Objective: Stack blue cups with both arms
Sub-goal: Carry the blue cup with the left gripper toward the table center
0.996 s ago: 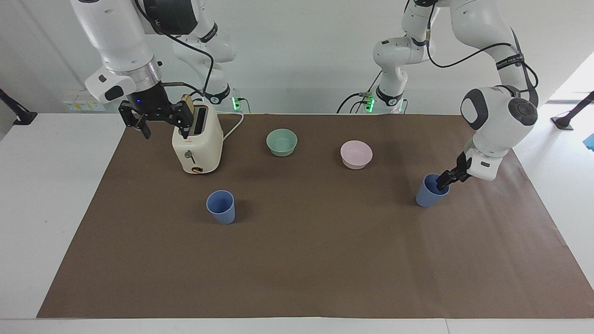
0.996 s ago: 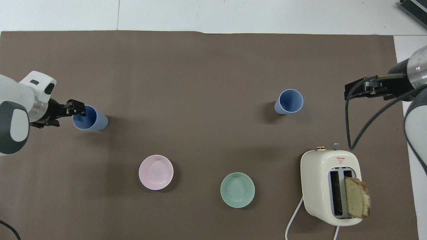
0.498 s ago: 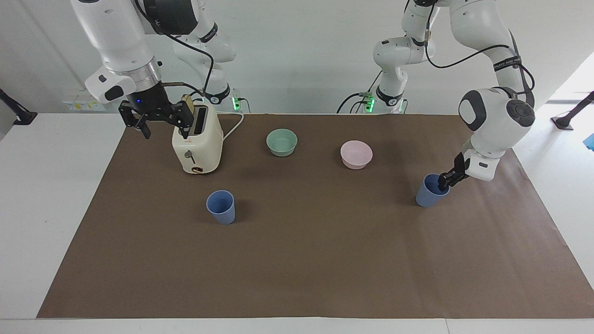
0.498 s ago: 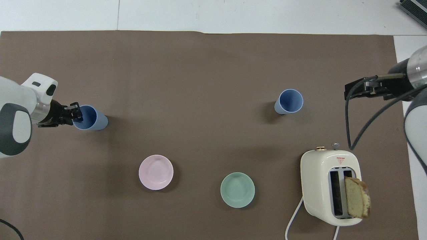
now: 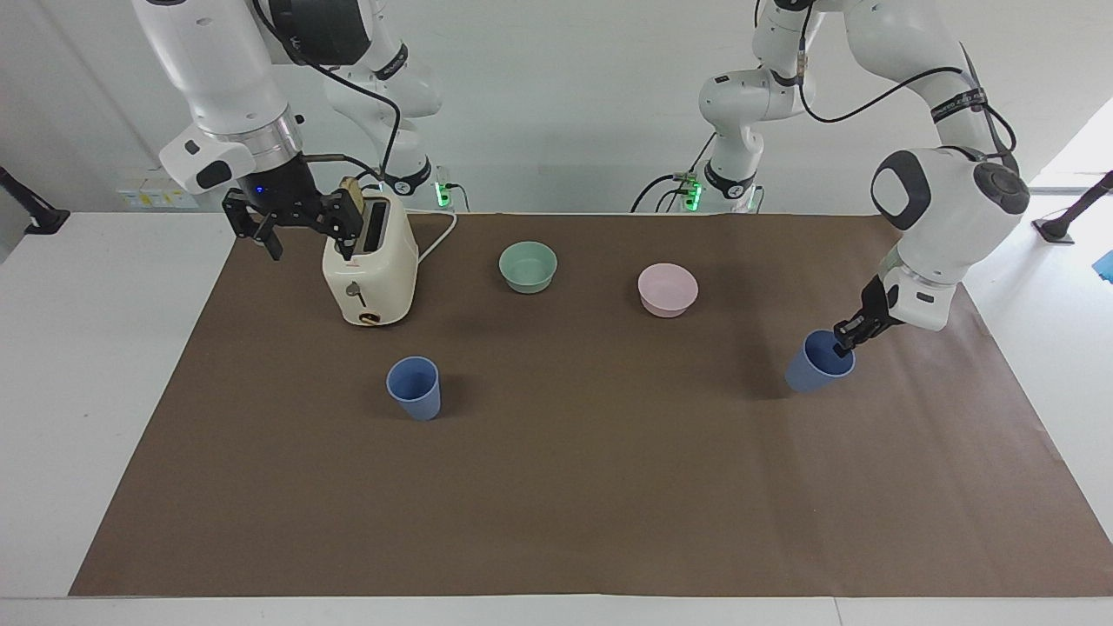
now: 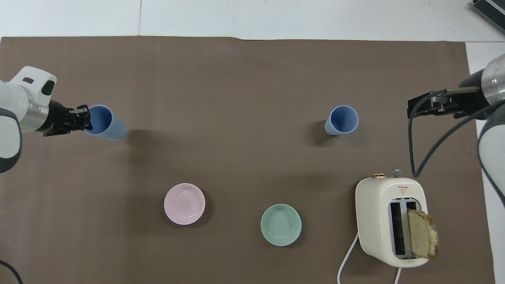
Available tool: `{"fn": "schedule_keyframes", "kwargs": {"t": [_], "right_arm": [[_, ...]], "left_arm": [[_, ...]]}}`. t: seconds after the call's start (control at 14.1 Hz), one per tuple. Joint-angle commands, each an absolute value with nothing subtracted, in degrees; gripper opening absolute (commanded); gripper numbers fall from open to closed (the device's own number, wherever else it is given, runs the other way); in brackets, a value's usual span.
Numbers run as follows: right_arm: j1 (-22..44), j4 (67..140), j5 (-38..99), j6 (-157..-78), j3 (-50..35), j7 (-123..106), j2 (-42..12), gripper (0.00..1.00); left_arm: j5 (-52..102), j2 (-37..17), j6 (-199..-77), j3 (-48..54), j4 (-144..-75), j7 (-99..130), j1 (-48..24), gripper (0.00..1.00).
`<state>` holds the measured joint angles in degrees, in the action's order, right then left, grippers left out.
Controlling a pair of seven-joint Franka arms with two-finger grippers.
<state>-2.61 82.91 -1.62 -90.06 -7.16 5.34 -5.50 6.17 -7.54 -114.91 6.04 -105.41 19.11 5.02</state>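
Observation:
One blue cup [image 5: 815, 369] [image 6: 107, 125] hangs tilted just over the brown mat [image 5: 574, 487] at the left arm's end of the table. My left gripper [image 5: 845, 341] [image 6: 86, 120] is shut on its rim, one finger inside the mouth. The other blue cup [image 5: 414, 389] [image 6: 342, 120] stands upright on the mat toward the right arm's end, with nothing touching it. My right gripper [image 5: 309, 243] [image 6: 424, 106] hangs open and waiting in the air beside the toaster, holding nothing.
A cream toaster [image 5: 369, 269] [image 6: 388, 221] with a bread slice [image 6: 422, 238] in one slot stands nearer to the robots than the free cup. A green bowl [image 5: 528, 266] [image 6: 281, 225] and a pink bowl [image 5: 668, 289] [image 6: 184, 204] sit between the arms.
My left gripper closed on the cup's rim, then raised and tilted the cup and carried it slightly away from the robots. The right arm stayed still.

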Motion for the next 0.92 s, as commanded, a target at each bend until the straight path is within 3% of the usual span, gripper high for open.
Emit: {"fn": "schedule_keyframes", "kwargs": {"t": [0.0, 0.43, 0.85], "right_arm": [[-3.1, 84.6, -0.6, -90.6, -7.0, 4.3, -4.0, 1.00], [-3.1, 84.6, -0.6, -90.6, -7.0, 4.3, -4.0, 1.00], [-3.1, 84.6, -0.6, -90.6, -7.0, 4.3, -4.0, 1.00]], "left_arm": [[2.2, -7.3, -111.4, 5.9, -101.3, 29.1, -1.3, 0.00], [1.7, -8.4, -114.5, 5.9, -99.8, 46.6, -14.7, 0.00], [-1.8, -15.3, -123.1, 6.0, -100.4, 56.8, -23.9, 0.00]]}}
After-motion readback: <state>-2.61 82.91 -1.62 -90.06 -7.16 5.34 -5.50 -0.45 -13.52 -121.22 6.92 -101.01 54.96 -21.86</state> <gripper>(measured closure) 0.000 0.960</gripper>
